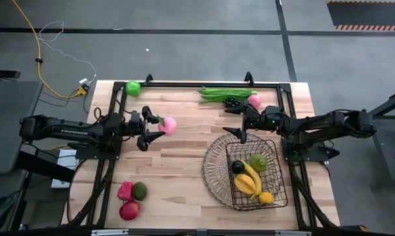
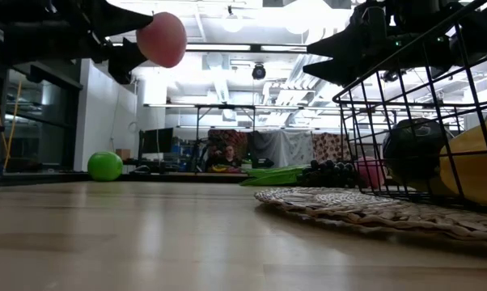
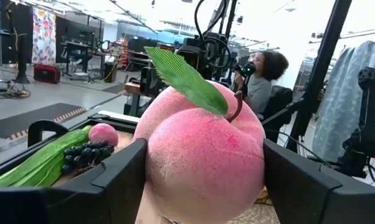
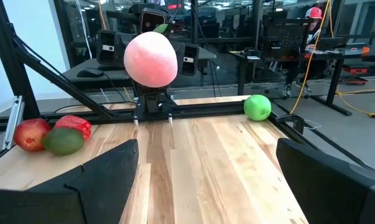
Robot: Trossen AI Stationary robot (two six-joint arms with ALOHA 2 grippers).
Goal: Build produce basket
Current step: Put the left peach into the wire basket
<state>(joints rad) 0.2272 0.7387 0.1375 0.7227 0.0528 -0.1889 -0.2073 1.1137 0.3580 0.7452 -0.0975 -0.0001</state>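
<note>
left hand [image 1: 153, 126] grips a pink peach [image 1: 168, 125] between its fingers, lifted clear off the counter [image 1: 178, 170], well away from the basket [image 1: 245, 172]. right hand [image 1: 239, 122] hangs wide and empty just over the basket's far rim. bananas [image 1: 249, 180], a lemon [image 1: 266, 197] and an avocado [image 1: 258, 162] lie in the basket. the counter is pale wood planks. only the left wrist view shows the peach's green leaf [image 3: 186, 78] and a seated person [image 3: 262, 78] in the room; only the low view shows the peach in the air.
</note>
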